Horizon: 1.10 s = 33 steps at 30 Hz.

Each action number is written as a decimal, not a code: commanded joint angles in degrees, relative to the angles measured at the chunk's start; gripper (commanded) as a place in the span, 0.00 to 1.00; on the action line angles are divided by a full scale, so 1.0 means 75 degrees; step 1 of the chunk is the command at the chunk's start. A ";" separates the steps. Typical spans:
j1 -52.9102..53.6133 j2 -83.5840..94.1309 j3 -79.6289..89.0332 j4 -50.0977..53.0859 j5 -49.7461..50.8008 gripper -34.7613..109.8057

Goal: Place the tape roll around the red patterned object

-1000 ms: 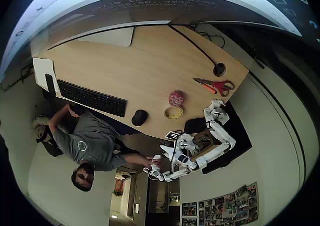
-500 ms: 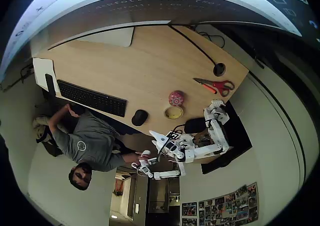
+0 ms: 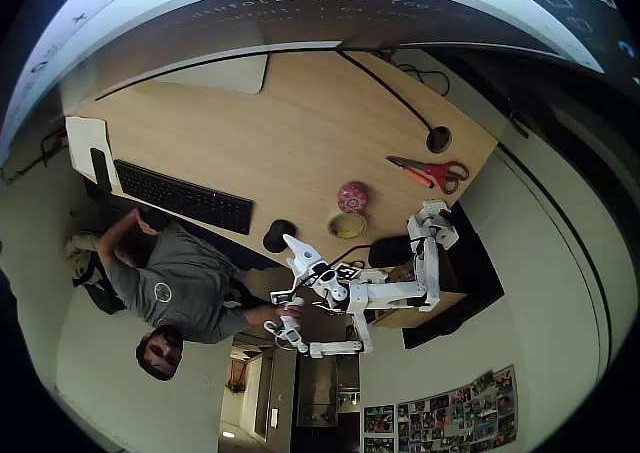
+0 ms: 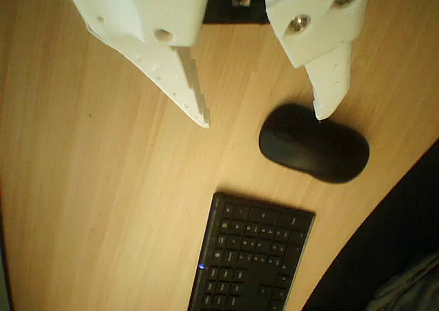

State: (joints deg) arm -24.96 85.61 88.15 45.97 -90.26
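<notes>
In the overhead view the pale yellow tape roll (image 3: 347,225) lies flat near the desk's front edge. The pinkish-red patterned ball (image 3: 352,196) sits just behind it, apart from it. My white gripper (image 3: 296,252) reaches left of the roll, at the desk edge beside the dark mouse (image 3: 278,235). The wrist view looks down on my gripper (image 4: 262,119), which is open and holds nothing. The black mouse (image 4: 314,152) lies just below its right fingertip (image 4: 321,108).
A black keyboard (image 3: 185,197) (image 4: 250,256) lies left of the mouse. Red-handled scissors (image 3: 432,171) and a black cable with a round puck (image 3: 438,139) are at the desk's right end. A person (image 3: 170,283) sits at the front edge.
My arm has swung in from beyond the desk's front edge, and the gripper now hangs by the mouse.
</notes>
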 commanded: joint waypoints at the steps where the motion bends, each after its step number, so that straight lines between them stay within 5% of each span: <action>1: -0.0363 0.1852 0.1336 -0.0199 0.0000 0.51; 16: -0.2344 0.4863 0.4512 0.1617 0.2602 0.53; 33: -0.2238 0.3645 0.6293 -0.1078 0.3246 0.52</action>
State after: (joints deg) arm -42.10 113.20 134.47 37.27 -65.13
